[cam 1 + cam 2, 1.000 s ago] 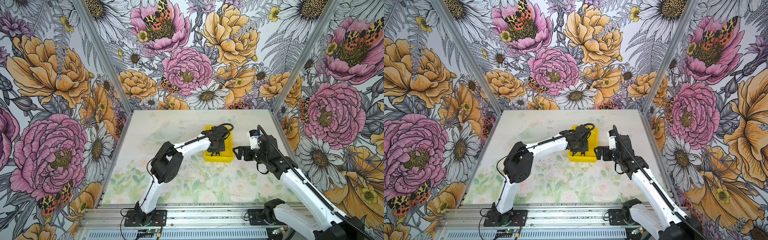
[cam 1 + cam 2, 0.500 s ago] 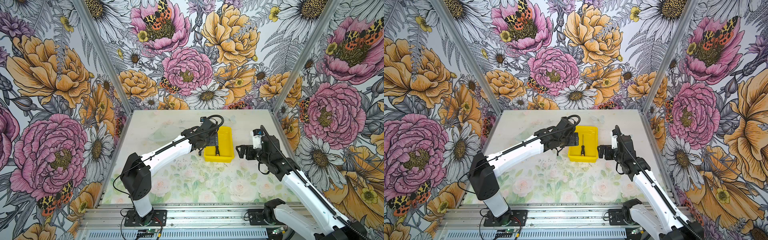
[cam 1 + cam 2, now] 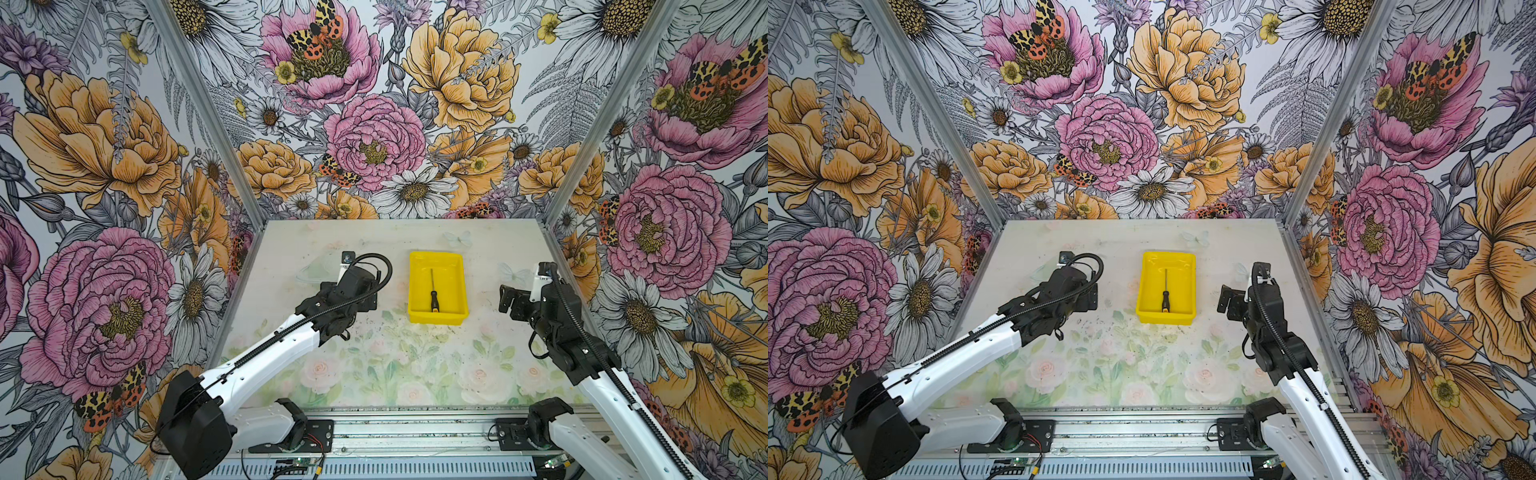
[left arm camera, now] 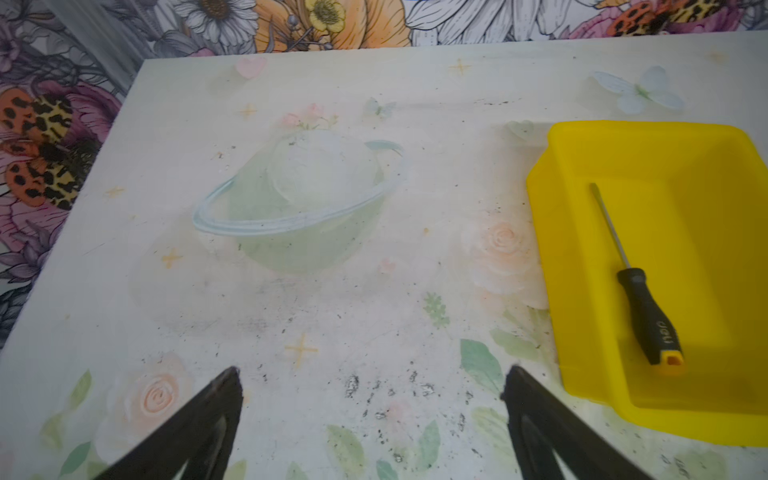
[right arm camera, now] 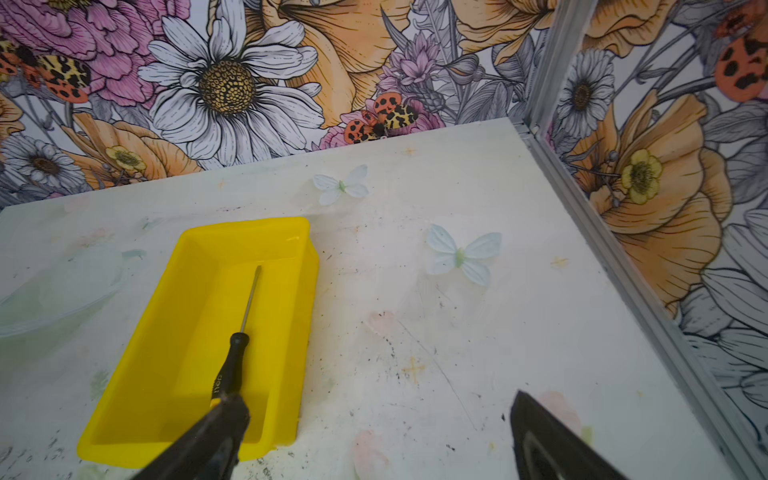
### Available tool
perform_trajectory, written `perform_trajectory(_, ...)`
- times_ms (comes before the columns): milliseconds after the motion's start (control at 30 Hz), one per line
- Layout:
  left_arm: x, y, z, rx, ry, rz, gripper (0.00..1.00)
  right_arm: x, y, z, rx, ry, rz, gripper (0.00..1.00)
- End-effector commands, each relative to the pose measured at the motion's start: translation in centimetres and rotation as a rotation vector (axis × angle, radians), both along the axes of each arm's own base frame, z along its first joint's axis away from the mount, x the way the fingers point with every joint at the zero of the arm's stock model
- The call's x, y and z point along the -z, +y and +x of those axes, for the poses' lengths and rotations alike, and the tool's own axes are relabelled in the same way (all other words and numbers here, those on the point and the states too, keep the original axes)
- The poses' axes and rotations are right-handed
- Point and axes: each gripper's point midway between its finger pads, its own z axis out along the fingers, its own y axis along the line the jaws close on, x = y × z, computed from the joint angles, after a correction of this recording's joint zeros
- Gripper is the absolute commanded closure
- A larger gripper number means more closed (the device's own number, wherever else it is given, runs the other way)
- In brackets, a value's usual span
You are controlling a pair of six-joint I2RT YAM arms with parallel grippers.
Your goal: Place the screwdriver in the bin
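Note:
The screwdriver (image 3: 433, 296) (image 3: 1165, 297), with a black handle and an orange end cap, lies flat inside the yellow bin (image 3: 437, 319) (image 3: 1165, 318) in both top views, shaft pointing to the back wall. My left gripper (image 4: 372, 380) stands open and empty over bare table, left of the bin (image 4: 548, 270); the screwdriver (image 4: 646, 318) lies free in it. My right gripper (image 5: 378, 402) (image 3: 510, 300) is open and empty, to the right of the bin (image 5: 309, 299). One of its fingers (image 5: 216, 432) covers the cap end of the screwdriver (image 5: 232, 365) in the right wrist view.
Flowered walls with aluminium corner posts (image 5: 623, 257) close the table on three sides. A metal rail (image 3: 395, 428) carrying both arm bases runs along the front edge. The table surface (image 3: 395, 365) is printed with pale roses and butterflies.
My left gripper opened over the bin and left the screwdriver lying there. The left arm then drew back to the left, off the bin. The right arm also drew back, to the right, away from the bin.

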Motion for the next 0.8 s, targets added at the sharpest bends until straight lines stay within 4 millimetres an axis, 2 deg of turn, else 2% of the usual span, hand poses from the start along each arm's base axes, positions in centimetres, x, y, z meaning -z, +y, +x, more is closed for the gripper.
perform_trajectory(0, 0.4, 4.0, 0.0, -0.083, -0.073, -0.028, 0.01, 0.5, -4.5, -1.1, 0.223, -0.026, -0.115, 0.0)
perform_trajectory(67, 1.1, 6.8, -1.0, -0.152, -0.097, -0.021, 0.01, 1.1, -4.8, -1.4, 0.217, -0.043, -0.144, 0.0)
perform_trajectory(133, 1.4, 8.7, -2.1, -0.173, -0.147, 0.021, 0.01, 1.9, -4.7, -1.4, 0.181, -0.069, -0.187, 0.01)
perform_trajectory(300, 1.0, 10.3, -4.0, -0.1, -0.286, 0.073, 0.01, 4.8, -5.6, -2.4, 0.211, -0.093, -0.23, 0.0)
perform_trajectory(367, 1.1, 11.3, -4.8, -0.127, -0.311, 0.067, 0.01, 5.1, -5.6, -2.4, 0.199, -0.12, -0.241, 0.0)
perform_trajectory(467, 3.2, 11.9, -5.4, -0.145, -0.313, 0.047, 0.01, 6.1, -5.5, -2.2, 0.188, -0.131, -0.26, 0.01)
perform_trajectory(500, 4.0, 11.4, -5.2, -0.109, -0.326, 0.052, 0.01, 6.4, -5.3, -2.1, 0.174, -0.133, -0.257, 0.0)
perform_trajectory(567, 4.3, 11.2, -4.9, -0.08, -0.302, 0.051, 0.01, 6.9, -4.9, -1.7, 0.151, -0.132, -0.254, 0.0)
perform_trajectory(667, 5.1, 11.9, -3.8, -0.117, -0.249, 0.047, 0.01, 7.6, -4.7, -0.8, 0.135, -0.101, -0.259, 0.01)
perform_trajectory(767, 4.9, 12.0, -2.5, -0.107, -0.279, 0.019, 0.01, 8.5, -4.2, 0.3, 0.103, -0.047, -0.259, 0.0)
